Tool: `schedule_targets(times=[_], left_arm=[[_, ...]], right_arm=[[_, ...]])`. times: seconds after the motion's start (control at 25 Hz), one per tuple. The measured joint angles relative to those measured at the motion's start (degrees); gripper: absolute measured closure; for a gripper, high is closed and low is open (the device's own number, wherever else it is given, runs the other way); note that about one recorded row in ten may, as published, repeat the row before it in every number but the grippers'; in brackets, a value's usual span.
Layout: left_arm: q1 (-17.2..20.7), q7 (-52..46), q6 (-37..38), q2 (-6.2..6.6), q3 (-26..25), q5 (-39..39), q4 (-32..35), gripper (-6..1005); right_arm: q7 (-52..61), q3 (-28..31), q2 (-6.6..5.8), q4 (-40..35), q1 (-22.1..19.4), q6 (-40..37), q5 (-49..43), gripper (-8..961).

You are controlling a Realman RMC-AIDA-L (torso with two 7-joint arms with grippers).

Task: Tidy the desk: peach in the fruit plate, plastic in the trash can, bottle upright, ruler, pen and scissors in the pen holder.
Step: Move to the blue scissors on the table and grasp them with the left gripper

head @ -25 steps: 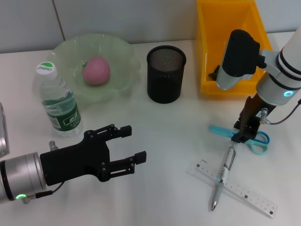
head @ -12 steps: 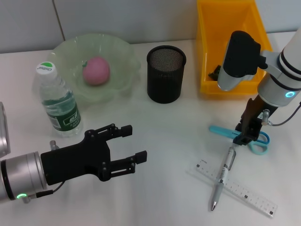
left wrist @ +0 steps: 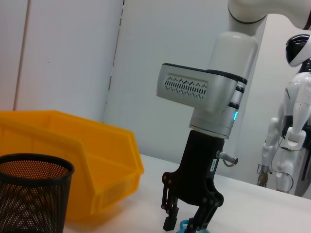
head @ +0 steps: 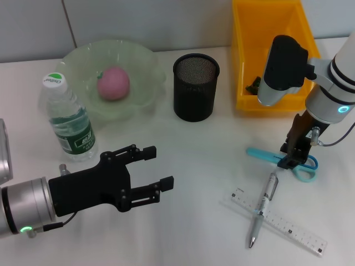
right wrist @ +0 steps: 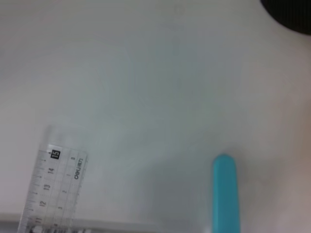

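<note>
White counter (head: pixel 211 160) lies bare between my two arms, giving me room. My right gripper (head: pixel 292 160) sits low over the teal scissors (head: pixel 283 159), fingers apart around them. The pen (head: pixel 263 208) lies across the ruler (right wrist: pixel 54 187), marked "deli", near the front edge. The pen holder (head: pixel 196 86) stands beside the yellow bin (head: pixel 267 52). The peach (head: pixel 113 83) rests in the fruit plate (head: pixel 143 72); the bottle (head: pixel 67 119) stands upright just beside it. My left gripper (head: pixel 150 174) hovers spread open, holding nothing.

white robot (left wrist: pixel 295 126) stands beyond the table.
</note>
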Motion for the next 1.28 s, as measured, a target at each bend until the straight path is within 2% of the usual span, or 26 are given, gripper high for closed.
schedule_targets(times=[1.28], left_arm=[[0.0, 0.0, 0.1, -0.07, 0.0, -0.6, 0.0, 217]], right_arm=[[0.0, 0.0, 0.19, 0.4, -0.4, 0.1, -0.3, 626]])
